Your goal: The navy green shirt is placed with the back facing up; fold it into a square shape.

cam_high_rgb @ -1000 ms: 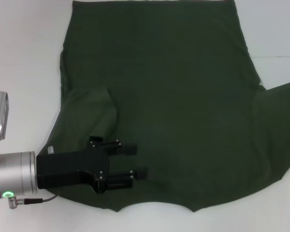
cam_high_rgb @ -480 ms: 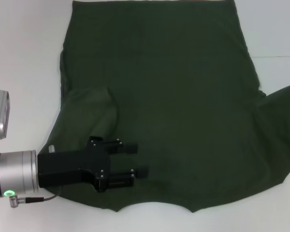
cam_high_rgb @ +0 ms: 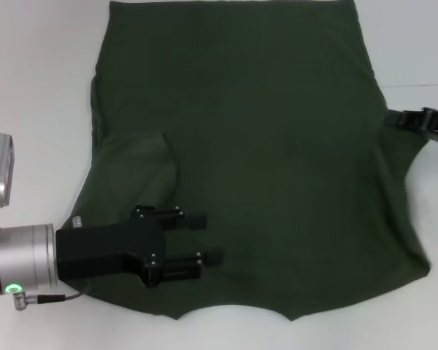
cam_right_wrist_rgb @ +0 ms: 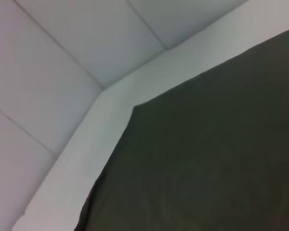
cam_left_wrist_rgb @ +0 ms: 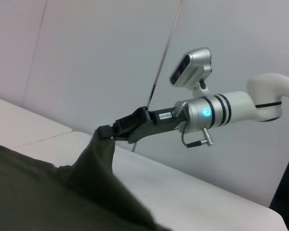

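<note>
The navy green shirt [cam_high_rgb: 255, 146] lies spread flat on the white table, neckline at the near edge. Its left sleeve [cam_high_rgb: 135, 171] is folded inward onto the body. My left gripper [cam_high_rgb: 204, 238] is open and empty, low over the shirt's near left part. My right gripper [cam_high_rgb: 396, 119] is at the shirt's right side, shut on the right sleeve. The left wrist view shows that gripper [cam_left_wrist_rgb: 107, 131] holding the sleeve [cam_left_wrist_rgb: 94, 163] lifted off the table in a peak. The right wrist view shows only the shirt's body [cam_right_wrist_rgb: 221, 144] and a far corner.
The white table [cam_high_rgb: 36, 87] extends to the left and right of the shirt, with a seam line [cam_high_rgb: 423, 85] at the right. Pale padded wall panels [cam_right_wrist_rgb: 62, 48] rise behind the table's far edge.
The right sleeve, which lay spread out toward the right edge, is now lifted and drawn inward. My right gripper has come into the head view holding it. The left gripper has barely moved.
</note>
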